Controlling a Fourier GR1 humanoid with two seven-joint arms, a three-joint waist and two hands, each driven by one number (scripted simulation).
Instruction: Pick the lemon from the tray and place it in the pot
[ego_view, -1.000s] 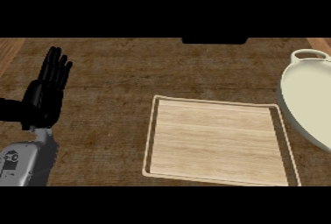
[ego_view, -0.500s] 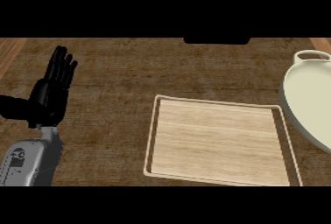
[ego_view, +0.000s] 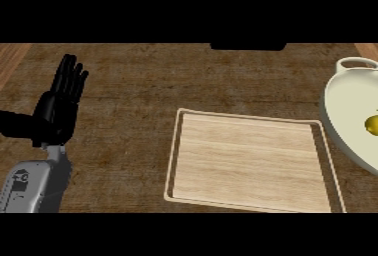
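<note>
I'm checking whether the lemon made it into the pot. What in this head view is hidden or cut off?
- Lemon: only a yellow sliver shows inside the pot; the right edge cuts the rest.
- Pot: mostly cut off by the right edge.
- Right robot hand: not in view.
- Dark object at the counter's far edge: cut off by the top band, unidentifiable.
- Left robot hand: open, fully visible.

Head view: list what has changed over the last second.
A small yellow lemon now shows inside the cream-white pot at the right edge; earlier the pot looked empty. The left robot hand, open with fingers up, drifted slightly right. The light wooden tray stayed put, with nothing on it.
</note>
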